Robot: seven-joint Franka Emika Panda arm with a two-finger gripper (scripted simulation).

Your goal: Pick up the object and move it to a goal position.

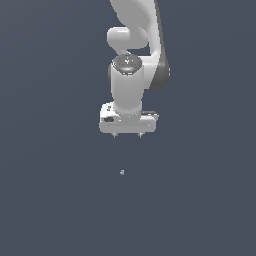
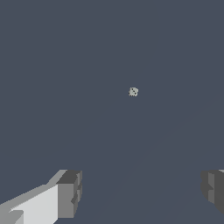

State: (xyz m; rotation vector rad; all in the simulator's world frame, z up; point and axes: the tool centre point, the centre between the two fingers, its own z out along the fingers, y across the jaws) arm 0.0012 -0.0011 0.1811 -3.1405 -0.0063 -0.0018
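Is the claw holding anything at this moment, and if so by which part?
Nothing is held. The claw is open and empty, and the object sits apart from it, untouched.

The arm [image 1: 131,75] has a smooth white casing with a soft sheen, like moulded plastic, with dark grey bands at its joints. The gripper [image 1: 127,135] below it has the same smooth pale shell; in the wrist view its fingers [image 2: 70,192] end in flat, matt grey pads with blocky, stepped faces. The surface [image 1: 50,200] all around the gripper is an even, matt slate blue-grey with no grain or gloss. Below the gripper, apart from it, the object [image 1: 122,172] looks matt, pale grey-beige and rough, its face mottled with darker flecks in the wrist view [image 2: 133,91].
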